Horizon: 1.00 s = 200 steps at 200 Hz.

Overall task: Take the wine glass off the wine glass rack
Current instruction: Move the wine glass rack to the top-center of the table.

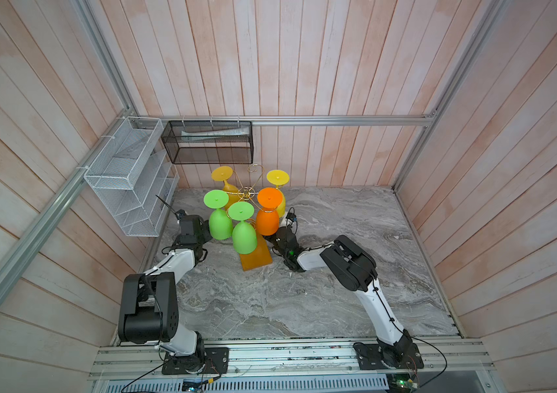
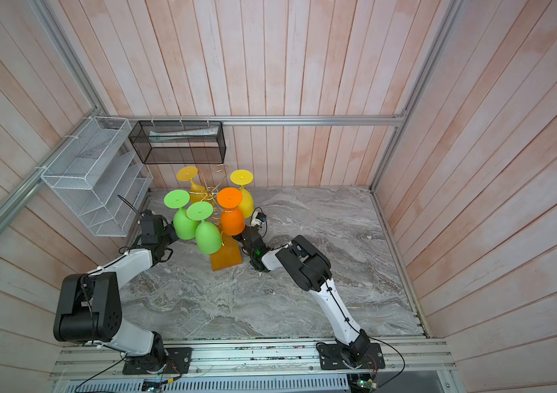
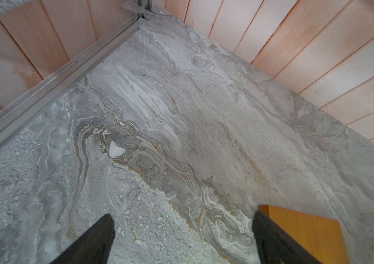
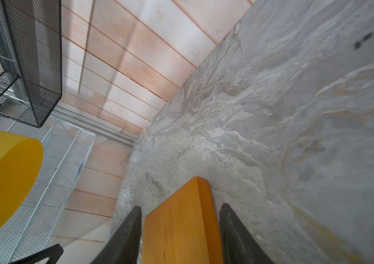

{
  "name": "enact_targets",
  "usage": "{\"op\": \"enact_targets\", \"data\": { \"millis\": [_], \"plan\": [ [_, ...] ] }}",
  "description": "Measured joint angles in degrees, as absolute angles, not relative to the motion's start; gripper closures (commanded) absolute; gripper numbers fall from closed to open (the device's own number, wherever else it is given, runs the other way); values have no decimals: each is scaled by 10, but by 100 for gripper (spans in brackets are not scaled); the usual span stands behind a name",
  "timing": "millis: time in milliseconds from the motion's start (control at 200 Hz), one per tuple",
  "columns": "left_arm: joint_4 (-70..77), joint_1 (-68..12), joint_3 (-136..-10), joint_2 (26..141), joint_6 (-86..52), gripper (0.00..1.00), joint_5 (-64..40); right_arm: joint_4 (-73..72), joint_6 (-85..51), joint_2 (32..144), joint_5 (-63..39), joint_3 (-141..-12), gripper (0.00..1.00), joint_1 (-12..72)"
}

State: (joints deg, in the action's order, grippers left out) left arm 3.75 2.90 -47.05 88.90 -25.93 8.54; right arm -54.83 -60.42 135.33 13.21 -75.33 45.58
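The wine glass rack [image 1: 248, 194], thin gold wire on an amber wooden base [image 1: 256, 258], stands near the back wall. Several wine glasses hang upside down from it: two green [image 1: 220, 223] [image 1: 244, 236], one orange [image 1: 267, 219], one yellow [image 1: 277, 178] and one amber [image 1: 222, 174]. My right gripper [image 4: 181, 206] is low beside the orange glass, its jaws half open on both sides of the base [image 4: 181, 228]. My left gripper [image 3: 182, 217] is open over bare table, holding nothing, next to a corner of the base [image 3: 307, 233]. In both top views the left green glass hides its fingers.
A white wire-mesh shelf [image 1: 127, 177] hangs on the left wall, close above my left arm. A black mesh basket [image 1: 207, 143] hangs on the back rail just behind the rack. The marble table [image 1: 304, 289] is walled by wood panels on three sides.
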Motion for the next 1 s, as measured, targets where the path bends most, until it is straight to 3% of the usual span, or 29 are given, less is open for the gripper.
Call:
{"op": "enact_targets", "data": {
  "millis": [360,725,1000],
  "plan": [
    [12,37,-470,905,-313,5,42,-649,-571,1241,130,-550,44,444],
    [-22,58,-451,897,-368,8,-6,-702,-533,1181,111,-458,43,443],
    [-46,60,-398,813,-376,8,-20,-705,-510,1114,108,-392,42,443]
  ]
}}
